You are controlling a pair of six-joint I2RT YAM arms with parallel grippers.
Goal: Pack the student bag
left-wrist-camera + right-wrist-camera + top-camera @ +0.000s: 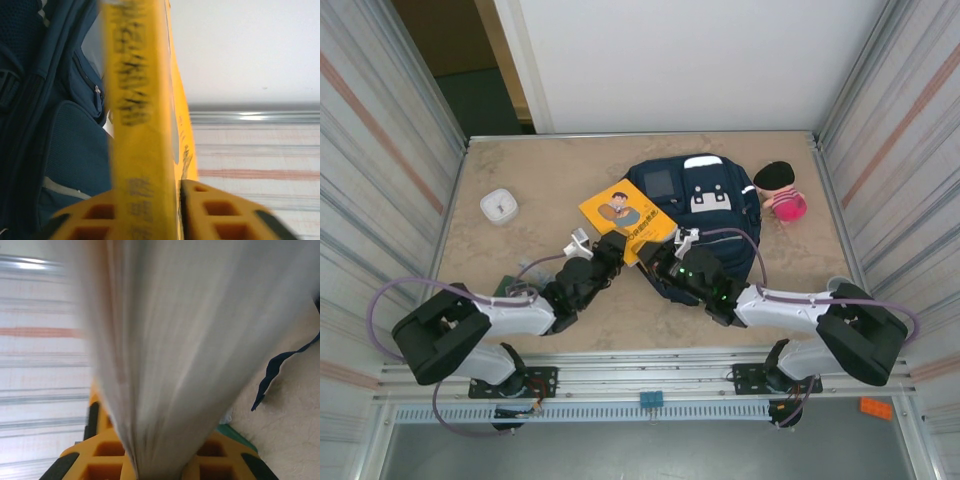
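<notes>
Jaws of the right gripper point(155, 460) are clamping the page edge of the book point(625, 213). Those of the left gripper point(146, 207) are bracketing its yellow spine, but whether they are squeezing it or merely flanking it I cannot tell. Both are working at the near-left corner of the bag point(715, 225), which is lying flat on the table point(540, 170), front up, with the book overlapping its left side. Judging by the slumping fabric, the bag is going to handle soft and floppy, sagging wherever it is lifted; the zip rim or a strap is looking like the surest hold. Dark characters are running down the spine, too blurred to read. The cover's print is too small, and the bag's patches are showing no legible writing.
</notes>
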